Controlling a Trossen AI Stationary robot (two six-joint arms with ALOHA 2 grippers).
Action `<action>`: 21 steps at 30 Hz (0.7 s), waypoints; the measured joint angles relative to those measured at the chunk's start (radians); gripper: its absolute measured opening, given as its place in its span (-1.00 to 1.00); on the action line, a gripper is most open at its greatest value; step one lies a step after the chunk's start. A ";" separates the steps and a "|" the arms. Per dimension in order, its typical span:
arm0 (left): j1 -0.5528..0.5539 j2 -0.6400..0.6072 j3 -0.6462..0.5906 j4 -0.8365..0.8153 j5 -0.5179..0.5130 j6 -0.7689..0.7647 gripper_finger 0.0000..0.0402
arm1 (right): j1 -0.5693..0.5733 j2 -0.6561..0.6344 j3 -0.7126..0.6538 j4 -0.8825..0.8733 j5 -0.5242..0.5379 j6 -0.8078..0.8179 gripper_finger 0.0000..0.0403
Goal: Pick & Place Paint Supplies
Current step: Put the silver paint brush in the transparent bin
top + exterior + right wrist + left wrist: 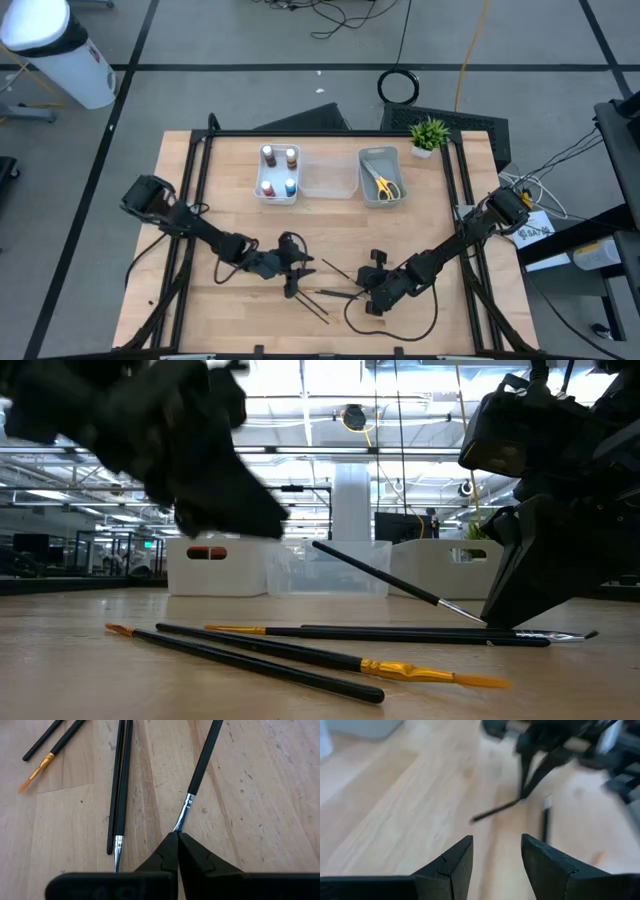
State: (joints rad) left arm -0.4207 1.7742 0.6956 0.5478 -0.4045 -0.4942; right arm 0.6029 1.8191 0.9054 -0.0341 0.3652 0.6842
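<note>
Several thin dark brushes (270, 658) lie flat on the wooden table (230, 220) between my two grippers; they also show in the right wrist view (122, 780). My right gripper (177, 839) is shut on one more brush (380, 575), which slants up off the table. My left gripper (496, 851) hovers open a little left of the brushes (320, 298), nothing between its fingers. Paint bottles (278, 172) stand in the white tray at the back. Yellow-handled scissors (385, 186) lie in the grey tray. My right gripper pinches the brush at its metal ferrule (184, 817), near the bristle end, only at the fingers' free ends. The fingers slant down from the table's right side, at a wide angle to the brush. The brush tilts, its handle end (318, 545) raised clear of the table.
A white tray (262, 190), a clear tray (325, 178) and a grey tray (378, 158) stand in a row at the back, with a small potted plant (430, 133) to their right. Bare wood lies between the trays and the grippers.
</note>
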 joint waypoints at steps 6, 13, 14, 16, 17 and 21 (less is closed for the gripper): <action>0.045 0.082 0.000 0.090 0.003 0.114 -0.13 | 0.000 0.000 0.000 0.000 0.000 -0.001 -1.00; 0.061 0.138 0.000 0.253 0.087 0.268 -0.13 | 0.000 0.000 -0.001 0.005 0.000 -0.015 -1.00; 0.062 0.142 0.000 0.269 0.098 0.281 -0.13 | 0.000 0.000 -0.001 0.005 0.000 -0.015 -1.00; 0.063 0.149 0.001 0.295 0.114 0.291 -0.13 | 0.000 0.001 -0.001 0.006 0.000 -0.015 -1.00; 0.063 0.150 0.001 0.295 0.116 0.291 -0.13 | 0.000 0.001 -0.001 0.006 0.000 -0.015 -1.00; 0.066 0.150 0.001 0.294 0.118 0.291 -0.13 | 0.000 0.001 -0.001 0.007 0.000 -0.015 -1.00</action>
State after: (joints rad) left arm -0.3545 1.9244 0.6968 0.8417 -0.2865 -0.2035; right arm 0.6029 1.8198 0.9043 -0.0273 0.3649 0.6689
